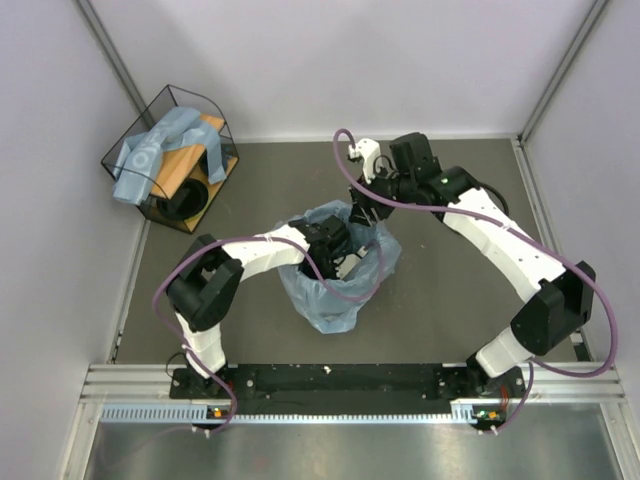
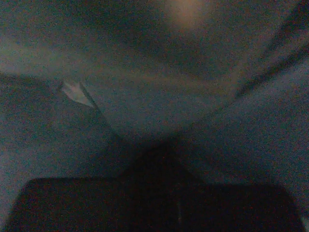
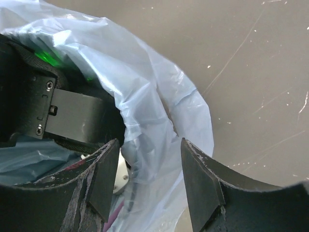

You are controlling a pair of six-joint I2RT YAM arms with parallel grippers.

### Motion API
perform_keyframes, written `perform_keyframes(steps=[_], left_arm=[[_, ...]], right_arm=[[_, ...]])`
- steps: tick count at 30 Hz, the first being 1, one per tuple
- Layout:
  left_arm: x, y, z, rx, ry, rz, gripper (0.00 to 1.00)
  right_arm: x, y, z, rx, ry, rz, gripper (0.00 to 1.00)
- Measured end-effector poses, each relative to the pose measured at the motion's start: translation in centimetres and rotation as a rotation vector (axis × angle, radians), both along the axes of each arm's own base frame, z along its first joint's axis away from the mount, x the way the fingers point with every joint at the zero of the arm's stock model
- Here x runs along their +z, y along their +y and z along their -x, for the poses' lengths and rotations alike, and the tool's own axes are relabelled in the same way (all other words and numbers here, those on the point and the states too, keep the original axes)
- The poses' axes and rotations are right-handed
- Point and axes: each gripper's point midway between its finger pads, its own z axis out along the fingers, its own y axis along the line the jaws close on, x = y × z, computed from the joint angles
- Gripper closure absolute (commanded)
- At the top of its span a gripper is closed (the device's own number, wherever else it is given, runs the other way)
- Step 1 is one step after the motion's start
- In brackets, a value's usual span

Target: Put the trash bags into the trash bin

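Grey table (image 1: 450, 300); seating step: left end effector (image 1: 330, 242) sat shut inside the trash bags (image 1: 328, 302), right end effector (image 3: 149, 147) gaped empty, so a rim regrasp probably came next.

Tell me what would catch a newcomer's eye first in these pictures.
A crinkly light-blue trash bag billows open in the middle of the table, with the left gripper plunged down inside it. The right gripper hangs open over the bag's far rim. In the far left corner, a black wire basket holds more blue bags.
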Motion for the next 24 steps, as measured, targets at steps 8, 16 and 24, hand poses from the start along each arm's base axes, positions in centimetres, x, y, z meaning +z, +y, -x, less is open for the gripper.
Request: perform_keyframes(steps=[8, 16, 24], left_arm=[[-0.5, 0.0, 0.0, 0.002, -0.004, -0.004, 1.00], [-0.4, 0.0, -0.1, 0.002, -0.008, -0.005, 1.00], [-0.2, -0.1, -1.2, 0.015, -0.068, 0.002, 1.00]], right_arm=[[-0.8, 0.3, 0.0, 0.028, -0.012, 0.043, 0.47], [-2.4, 0.5, -0.4, 0.036, -0.034, 0.116, 1.00], [-2.7, 0.8, -0.6, 0.028, -0.057, 0.146, 1.00]])
